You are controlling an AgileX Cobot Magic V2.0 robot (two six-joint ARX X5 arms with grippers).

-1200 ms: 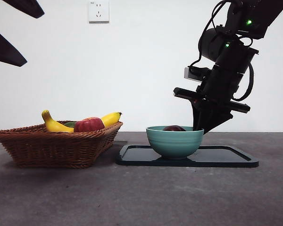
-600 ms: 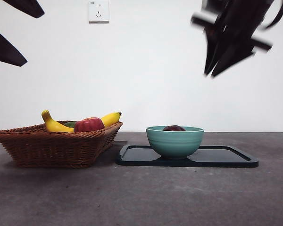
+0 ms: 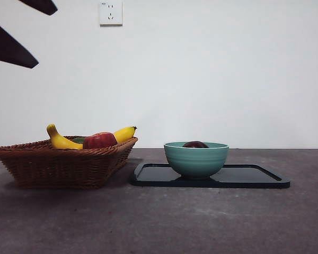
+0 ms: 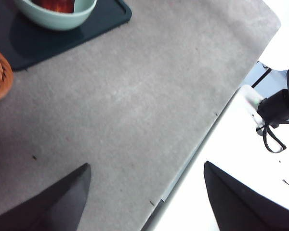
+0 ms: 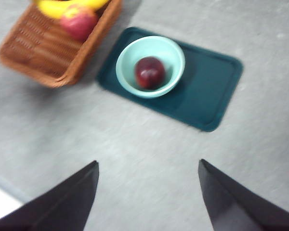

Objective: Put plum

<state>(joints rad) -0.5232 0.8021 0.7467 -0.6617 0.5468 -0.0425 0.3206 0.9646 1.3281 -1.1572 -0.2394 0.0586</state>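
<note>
You are seeing the plum [image 5: 150,72] sitting inside the teal bowl [image 5: 127,77], which is standing toward the basket-side end of the dark tray [image 5: 207,91]. Your right gripper [image 5: 148,192] is hanging high above the table, jaws spread wide and gripping nothing. Your left gripper [image 4: 147,195] is waiting apart, likewise wide and empty.
</note>
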